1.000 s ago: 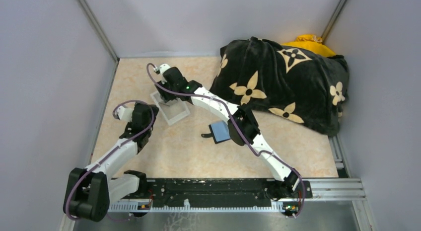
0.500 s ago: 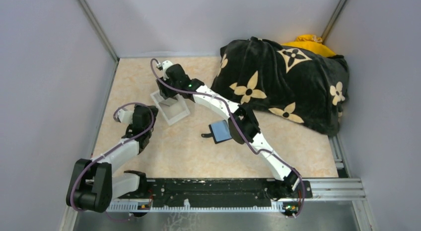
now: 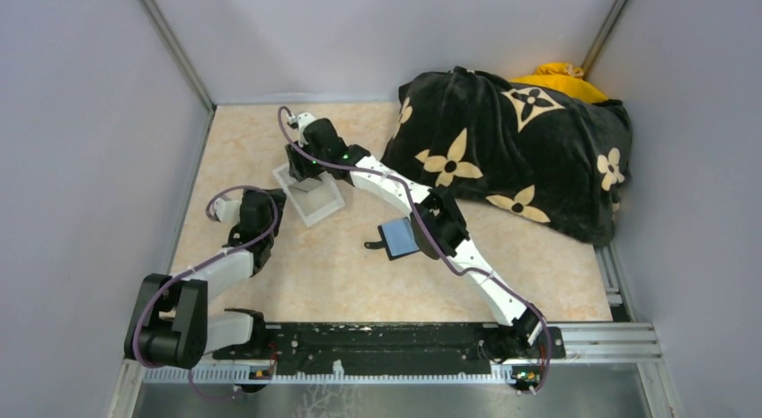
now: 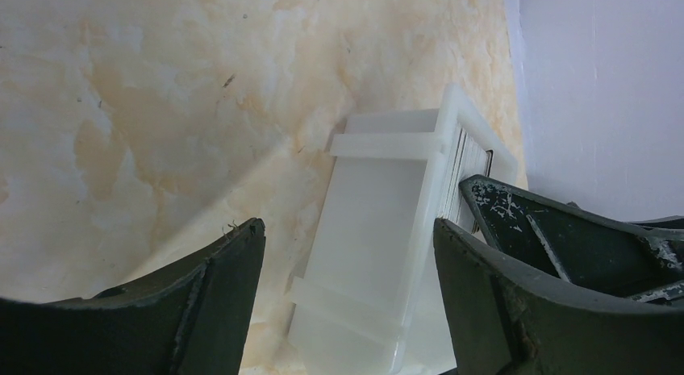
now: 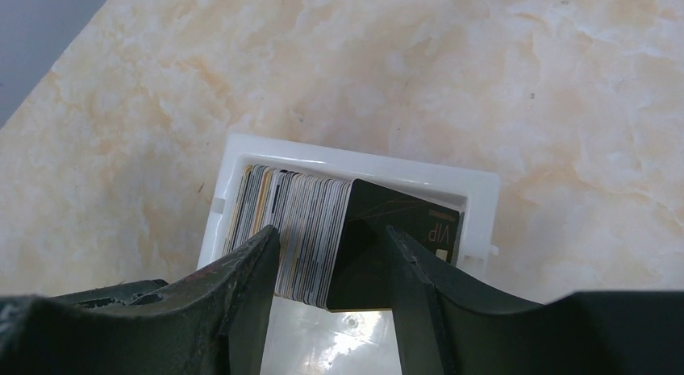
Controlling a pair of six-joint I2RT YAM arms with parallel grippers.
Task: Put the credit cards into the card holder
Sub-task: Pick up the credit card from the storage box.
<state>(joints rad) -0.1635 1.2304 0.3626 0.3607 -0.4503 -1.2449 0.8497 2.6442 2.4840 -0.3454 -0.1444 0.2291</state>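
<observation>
A stack of credit cards [image 5: 294, 222] stands on edge in a pale plastic tray [image 5: 363, 161]; a black card marked VIP [image 5: 403, 230] leans at its right end. My right gripper [image 5: 331, 298] is open, with its jaws either side of the stack's near edge, apart from the cards; in the top view it [image 3: 302, 166] hangs over the tray [image 3: 310, 195]. My left gripper [image 4: 347, 298] is open and empty, its jaws either side of the tray's near end [image 4: 367, 254]. The black card holder [image 3: 396, 239] lies open mid-table, showing a blue-grey face.
A big black flower-patterned cushion [image 3: 512, 153] with a yellow object [image 3: 557, 76] behind it fills the back right. Grey walls close in the left, back and right. The right arm's links [image 3: 395, 198] stretch diagonally across the table, passing beside the card holder.
My right gripper has shifted slightly right and down over the tray. The left arm's elbow has swung a little right; its gripper stays by the tray.
</observation>
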